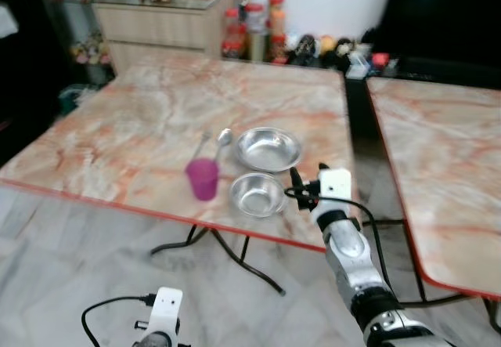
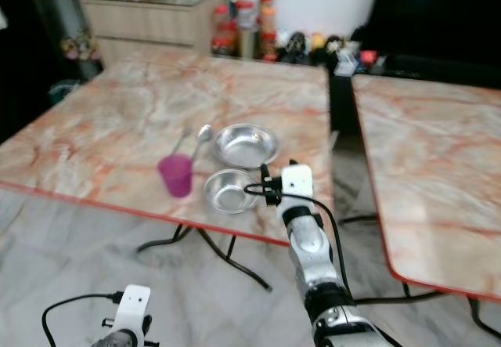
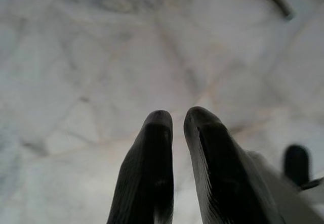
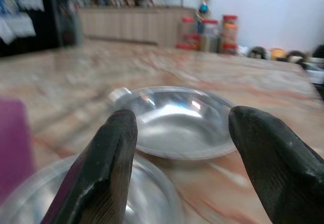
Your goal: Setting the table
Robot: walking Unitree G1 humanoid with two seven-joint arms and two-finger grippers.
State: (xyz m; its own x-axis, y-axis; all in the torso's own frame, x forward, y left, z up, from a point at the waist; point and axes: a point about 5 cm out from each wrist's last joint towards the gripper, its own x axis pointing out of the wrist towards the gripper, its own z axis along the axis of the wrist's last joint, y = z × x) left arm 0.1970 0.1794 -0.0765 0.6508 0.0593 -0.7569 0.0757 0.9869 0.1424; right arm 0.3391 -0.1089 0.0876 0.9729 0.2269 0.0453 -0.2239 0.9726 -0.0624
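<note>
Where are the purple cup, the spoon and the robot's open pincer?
purple cup (image 1: 203,179), left eye view, middle of its side wall.
spoon (image 1: 225,136), left eye view, on its bowl end.
right pincer (image 4: 182,133), right wrist view, midway between its fingertips.

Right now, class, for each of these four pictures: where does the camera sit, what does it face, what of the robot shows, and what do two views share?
Left eye view: on the head, looking down at the marble table, pink cup, spoon, two steel bowls; right arm and right claw show.
Right eye view: its stereo twin, same scene; the left arm's wrist shows low.
Left wrist view: faces the floor; left claw nearly closed.
Right wrist view: faces the far bowl across the near bowl; fingers open.
Shared: both bowls appear in the eye and right wrist views.
</note>
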